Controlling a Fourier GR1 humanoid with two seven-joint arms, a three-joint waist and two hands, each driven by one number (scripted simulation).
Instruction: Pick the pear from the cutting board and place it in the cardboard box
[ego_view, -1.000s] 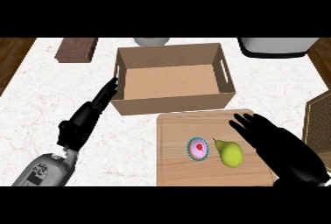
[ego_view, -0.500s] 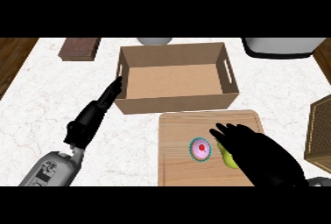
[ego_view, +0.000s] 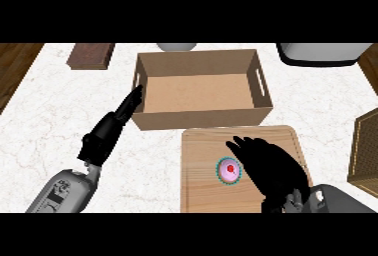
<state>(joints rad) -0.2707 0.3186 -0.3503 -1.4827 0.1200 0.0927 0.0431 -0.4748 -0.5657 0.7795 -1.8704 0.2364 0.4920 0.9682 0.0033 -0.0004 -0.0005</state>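
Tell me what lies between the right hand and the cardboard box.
Head view: only bare cutting board lies between the right hand and the cardboard box; the round pink-centred item sits left of the hand.

Counter top (ego_view: 52, 125): white marble look, faint grey veins, smooth with a slight sheen. Cardboard box (ego_view: 203, 117): plain brown card, matt, cut handle slots in its side walls. Cutting board (ego_view: 203, 175): pale wood, fine straight grain, matt. Both hands, left (ego_view: 111, 127) and right (ego_view: 269, 165): black, matt, plastic-like. Left forearm (ego_view: 63, 192): grey casing, smooth, semi-gloss.
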